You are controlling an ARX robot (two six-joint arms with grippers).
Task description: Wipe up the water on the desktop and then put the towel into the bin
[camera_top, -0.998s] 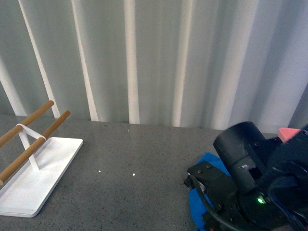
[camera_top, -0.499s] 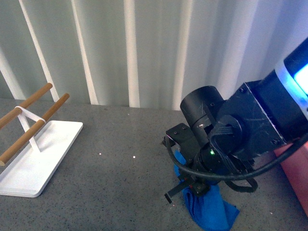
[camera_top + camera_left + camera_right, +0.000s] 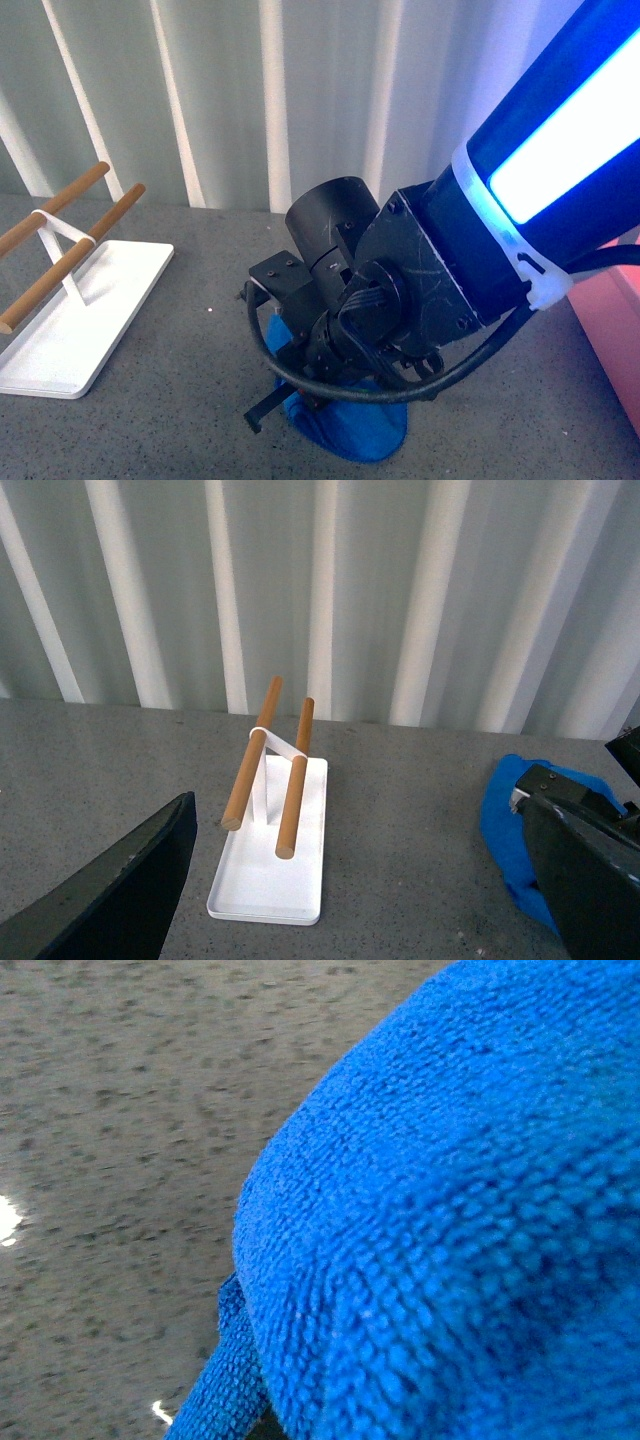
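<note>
The blue towel [image 3: 352,428] lies bunched on the dark grey speckled desktop [image 3: 170,400], under my right arm. My right gripper [image 3: 325,385] is shut on the towel and presses it down onto the desktop; its jaws are hidden by the wrist. In the right wrist view the towel [image 3: 450,1210] fills most of the picture above the desktop [image 3: 120,1110]. My left gripper [image 3: 370,910] is open and empty above the desktop, with the towel [image 3: 500,825] to one side. The pink bin [image 3: 615,320] shows at the right edge of the front view.
A white rack [image 3: 70,320] with two wooden rods stands at the left; it also shows in the left wrist view [image 3: 270,870]. A white corrugated wall runs behind the desktop. Small bright specks [image 3: 211,311] glint on the surface.
My right arm has swept left across the desktop, dragging the towel from the front right to the middle. The arm now fills more of the front view.
</note>
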